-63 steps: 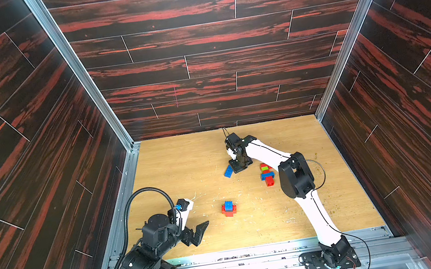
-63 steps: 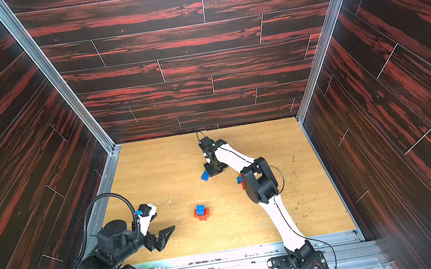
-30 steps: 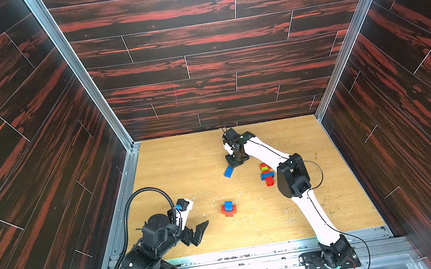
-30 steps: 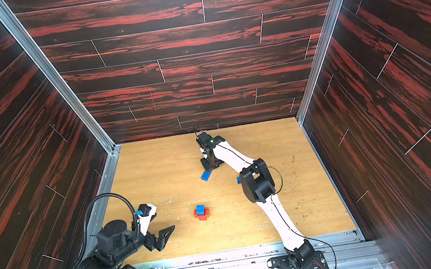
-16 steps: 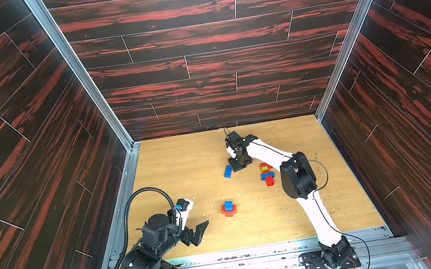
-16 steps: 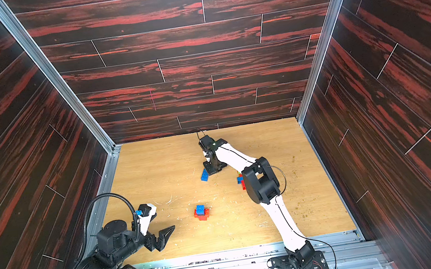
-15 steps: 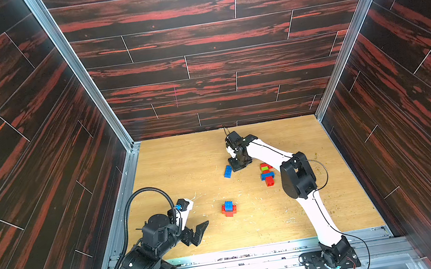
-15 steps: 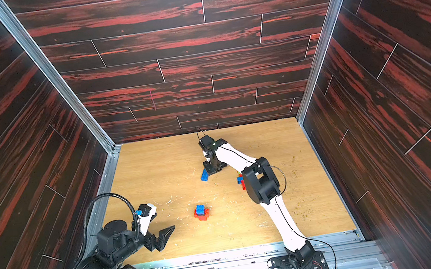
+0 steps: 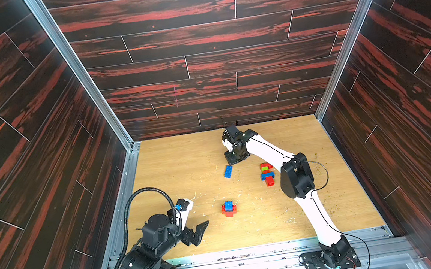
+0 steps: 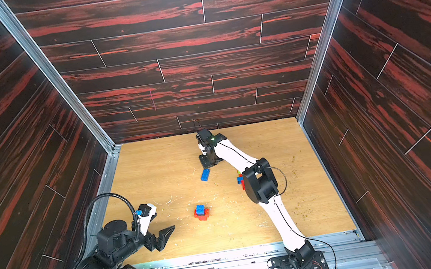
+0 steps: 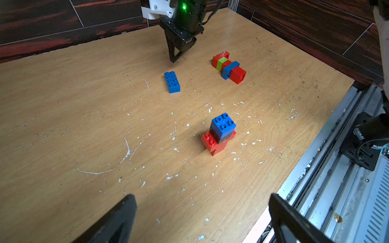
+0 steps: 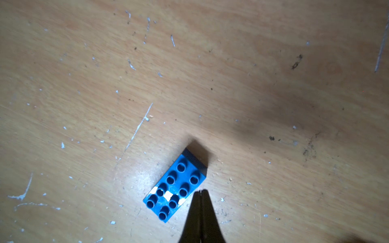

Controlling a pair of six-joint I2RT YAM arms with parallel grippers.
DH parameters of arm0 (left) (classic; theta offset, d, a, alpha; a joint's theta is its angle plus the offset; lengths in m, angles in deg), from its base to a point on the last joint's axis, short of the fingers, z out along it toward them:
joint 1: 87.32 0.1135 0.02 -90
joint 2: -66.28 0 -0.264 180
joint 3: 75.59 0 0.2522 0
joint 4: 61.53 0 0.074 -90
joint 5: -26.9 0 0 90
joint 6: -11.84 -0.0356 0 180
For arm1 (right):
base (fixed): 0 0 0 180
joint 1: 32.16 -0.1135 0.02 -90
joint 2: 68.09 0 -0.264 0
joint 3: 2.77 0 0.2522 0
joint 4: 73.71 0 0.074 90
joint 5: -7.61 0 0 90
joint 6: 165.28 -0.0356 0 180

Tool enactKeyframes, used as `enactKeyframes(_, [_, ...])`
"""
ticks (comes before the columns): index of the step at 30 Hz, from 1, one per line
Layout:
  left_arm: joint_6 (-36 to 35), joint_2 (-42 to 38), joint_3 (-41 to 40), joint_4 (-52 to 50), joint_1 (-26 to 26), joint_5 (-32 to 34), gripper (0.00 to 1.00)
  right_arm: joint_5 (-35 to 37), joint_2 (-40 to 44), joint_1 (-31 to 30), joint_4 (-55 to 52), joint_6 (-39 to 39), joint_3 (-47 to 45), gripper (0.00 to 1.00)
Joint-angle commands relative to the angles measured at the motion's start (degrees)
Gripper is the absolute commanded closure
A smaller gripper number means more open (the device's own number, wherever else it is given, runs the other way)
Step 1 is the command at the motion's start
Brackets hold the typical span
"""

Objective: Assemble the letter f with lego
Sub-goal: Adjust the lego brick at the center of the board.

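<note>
A blue oblong lego brick lies flat, studs up, on the wooden table. My right gripper is shut and empty, its tip just beside the far end of that brick. A stack of red, lime green and blue lego lies on its side to the right, partly hidden by the right arm in a top view. A small red, black and blue lego stack stands nearer. My left gripper hangs open at the near left.
The wooden table is scratched and flecked with white chips. Dark red plank walls close in three sides. A metal rail runs along the near edge. The right arm's elbow hangs over the table's right half.
The right gripper dipped toward the blue brick and has drawn back a little, staying shut. The blue brick has shifted slightly. The left arm has not moved.
</note>
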State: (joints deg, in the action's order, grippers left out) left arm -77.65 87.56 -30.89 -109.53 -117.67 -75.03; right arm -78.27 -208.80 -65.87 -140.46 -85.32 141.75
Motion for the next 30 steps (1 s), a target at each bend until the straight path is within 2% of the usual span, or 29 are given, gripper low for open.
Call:
enactKeyframes(1, [0.1, -0.3, -0.4, 0.5, -0.1, 0.1, 0.00, 0.2, -1.8, -0.1, -1.5, -0.1, 0.6, 1.00])
enactKeyframes(15, [0.1, -0.1, -0.4, 0.5, -0.2, 0.0, 0.00, 2.0, -0.8, -0.1, -2.5, -0.5, -2.1, 1.00])
enactKeyframes(30, [0.1, -0.1, -0.4, 0.5, -0.2, 0.0, 0.00, 0.5, -1.5, -0.1, -1.6, -0.6, -3.5, 1.00])
